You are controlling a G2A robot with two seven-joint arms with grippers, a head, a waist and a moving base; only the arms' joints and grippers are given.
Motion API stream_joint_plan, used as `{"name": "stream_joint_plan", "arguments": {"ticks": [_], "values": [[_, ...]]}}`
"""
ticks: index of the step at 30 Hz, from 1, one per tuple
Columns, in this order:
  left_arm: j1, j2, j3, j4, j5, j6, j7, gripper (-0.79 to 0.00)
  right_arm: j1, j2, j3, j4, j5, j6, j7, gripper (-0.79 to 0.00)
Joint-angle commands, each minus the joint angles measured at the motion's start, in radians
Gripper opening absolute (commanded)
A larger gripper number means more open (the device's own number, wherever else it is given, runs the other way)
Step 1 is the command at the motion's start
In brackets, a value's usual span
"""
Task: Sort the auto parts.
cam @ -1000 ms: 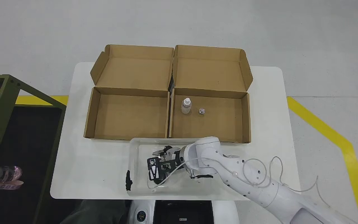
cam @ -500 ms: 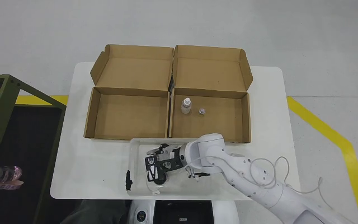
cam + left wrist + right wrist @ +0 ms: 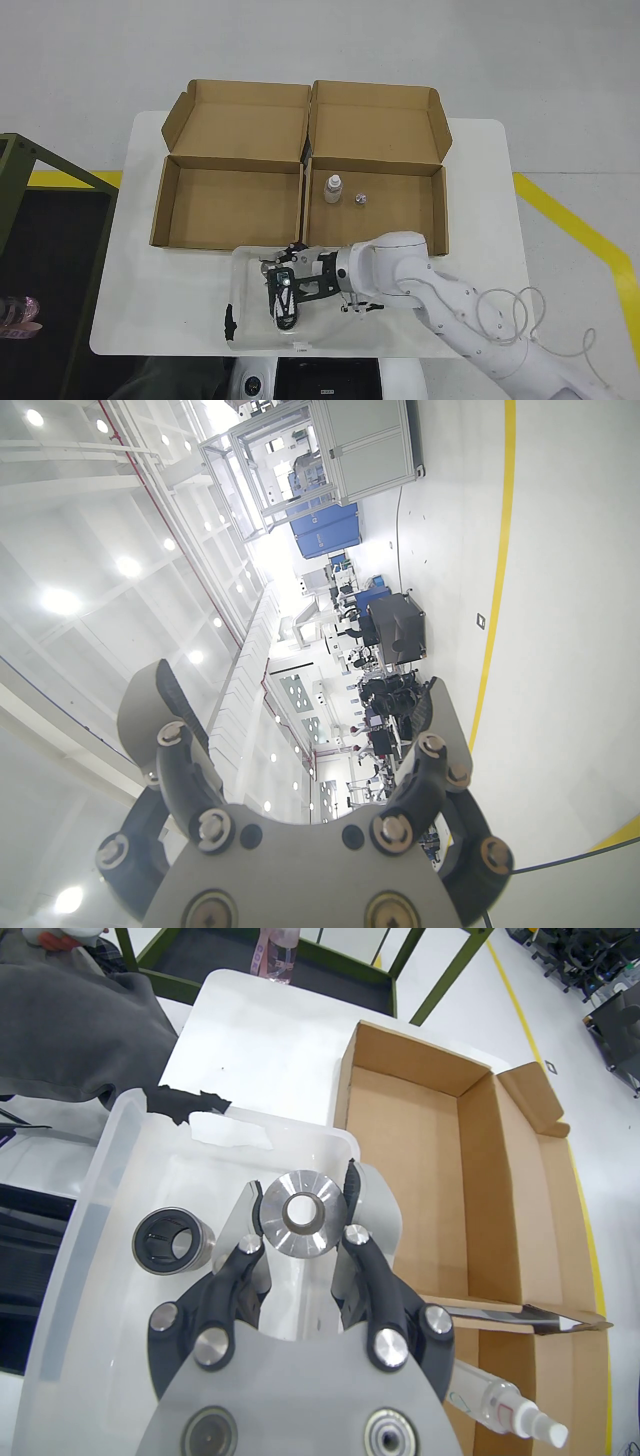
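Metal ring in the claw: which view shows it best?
The right wrist view: the metal ring faces the camera, bore visible, gripped by the right claw over the clear bin. In the top view the claw largely hides it; the left wrist view faces the hall.

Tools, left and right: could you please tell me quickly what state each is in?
Left tool: open, empty.
Right tool: closed on a shiny round metal bushing.

right pincer (image 3: 303,1188) above clear bin (image 3: 240,1120) | metal disc (image 3: 280,1208) fills its gap | bearing (image 3: 170,1240) just beside one finger | bin wall near ahead | cardboard box (image 3: 415,1188) beyond other finger, floor bare, open above
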Motion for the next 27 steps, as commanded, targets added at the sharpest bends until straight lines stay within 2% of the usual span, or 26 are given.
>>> {"name": "stream_joint_plan", "arguments": {"ticks": [1, 15, 27], "values": [[0.000, 0.000, 0.000, 0.000, 0.000, 0.000, 0.000, 0.000, 0.000, 0.002, 0.015, 0.000, 0.000, 0.002, -0.012, -0.785], [0.000, 0.000, 0.000, 0.000, 0.000, 0.000, 0.000, 0.000, 0.074, -0.018, 0.033, 0.094, 0.016, 0.060, -0.049, -0.785], [0.000, 0.000, 0.000, 0.000, 0.000, 0.000, 0.000, 0.000, 0.217, -0.085, -0.065, 0.289, 0.023, 0.184, -0.025, -0.785]]}}
